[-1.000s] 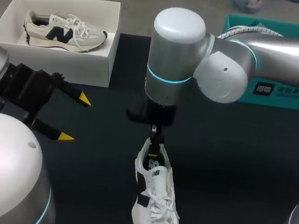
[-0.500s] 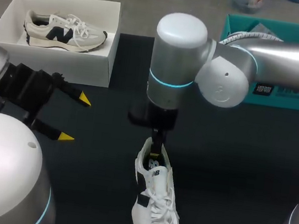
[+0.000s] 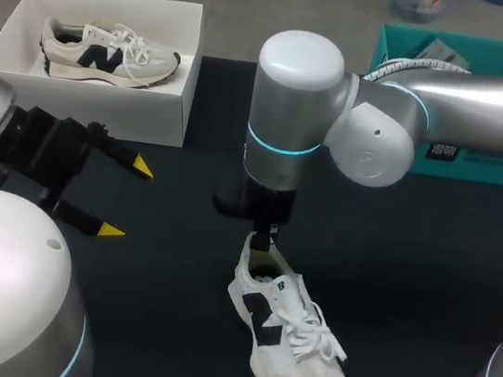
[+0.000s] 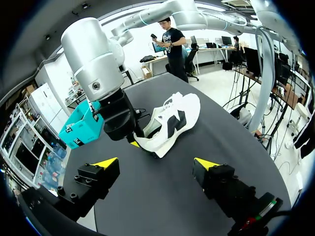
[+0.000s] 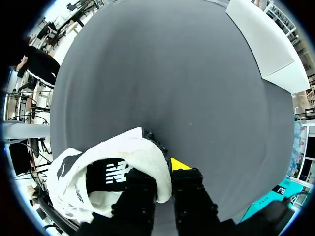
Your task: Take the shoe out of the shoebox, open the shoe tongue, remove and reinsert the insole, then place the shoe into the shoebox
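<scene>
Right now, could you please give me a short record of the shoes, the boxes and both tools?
loose shoe: on its sole on the table, outside the box
right tool: shut on the loose shoe's heel collar
left tool: open, empty, apart from the loose shoe
shoebox: white, open, far left of the table
second shoe: inside the shoebox
teal box: far right, partly hidden by the right arm
</scene>
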`<action>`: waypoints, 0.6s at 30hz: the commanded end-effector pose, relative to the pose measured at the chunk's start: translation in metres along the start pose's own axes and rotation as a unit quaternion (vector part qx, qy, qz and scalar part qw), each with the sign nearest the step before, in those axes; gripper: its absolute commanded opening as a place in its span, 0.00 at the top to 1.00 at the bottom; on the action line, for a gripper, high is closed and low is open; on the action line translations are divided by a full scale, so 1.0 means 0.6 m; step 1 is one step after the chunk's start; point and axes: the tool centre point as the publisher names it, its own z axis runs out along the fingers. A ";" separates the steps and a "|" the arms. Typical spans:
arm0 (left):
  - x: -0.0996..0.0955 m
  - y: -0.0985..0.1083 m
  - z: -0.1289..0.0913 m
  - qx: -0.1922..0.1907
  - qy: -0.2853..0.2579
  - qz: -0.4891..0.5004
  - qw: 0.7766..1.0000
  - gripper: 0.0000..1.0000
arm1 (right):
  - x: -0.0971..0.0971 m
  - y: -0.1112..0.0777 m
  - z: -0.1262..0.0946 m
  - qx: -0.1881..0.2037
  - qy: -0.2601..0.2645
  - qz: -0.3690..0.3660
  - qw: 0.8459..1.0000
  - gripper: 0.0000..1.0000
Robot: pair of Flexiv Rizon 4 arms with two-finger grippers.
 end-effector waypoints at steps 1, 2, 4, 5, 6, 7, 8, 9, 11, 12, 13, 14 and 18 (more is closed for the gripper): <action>0.000 0.000 -0.001 -0.001 0.001 0.000 1.000 0.00 | 0.012 -0.004 -0.022 0.003 -0.009 0.003 1.000 1.00; 0.000 0.000 -0.001 -0.001 0.001 0.000 1.000 0.00 | 0.013 -0.005 -0.031 0.004 -0.012 0.003 1.000 1.00; 0.000 0.000 -0.001 -0.001 0.001 0.000 1.000 0.00 | 0.016 -0.011 -0.054 0.008 -0.018 0.007 1.000 1.00; 0.000 0.000 -0.001 -0.001 0.001 0.000 1.000 0.00 | 0.017 -0.015 -0.069 0.011 -0.020 0.010 1.000 1.00; 0.000 0.000 -0.001 -0.001 0.001 0.000 1.000 0.00 | 0.017 -0.019 -0.086 0.013 -0.024 0.014 1.000 1.00; 0.000 0.000 -0.001 -0.001 0.001 0.000 1.000 0.00 | 0.016 -0.024 -0.104 0.014 -0.030 0.014 0.999 1.00; 0.000 0.000 -0.001 -0.001 0.001 0.000 1.000 0.00 | 0.016 -0.028 -0.122 0.019 -0.031 0.018 0.999 1.00; 0.000 0.000 -0.001 -0.001 0.001 0.000 1.000 0.00 | 0.014 -0.034 -0.144 0.022 -0.036 0.020 0.999 1.00; 0.000 0.000 -0.001 -0.001 0.001 0.000 1.000 0.00 | 0.010 -0.046 -0.188 0.030 -0.043 0.022 0.998 1.00; 0.000 0.000 -0.001 -0.001 0.001 0.000 1.000 0.00 | 0.008 -0.053 -0.211 0.031 -0.050 0.021 0.998 1.00; 0.000 0.000 -0.001 -0.001 0.001 0.000 1.000 0.00 | 0.005 -0.060 -0.235 0.026 -0.056 0.016 0.998 1.00; 0.000 0.000 -0.001 -0.001 0.001 0.000 1.000 0.00 | 0.002 -0.069 -0.257 0.029 -0.057 0.019 0.998 1.00; 0.000 0.000 -0.001 -0.001 0.001 0.000 1.000 0.00 | -0.003 -0.091 -0.358 0.048 -0.093 0.020 0.994 1.00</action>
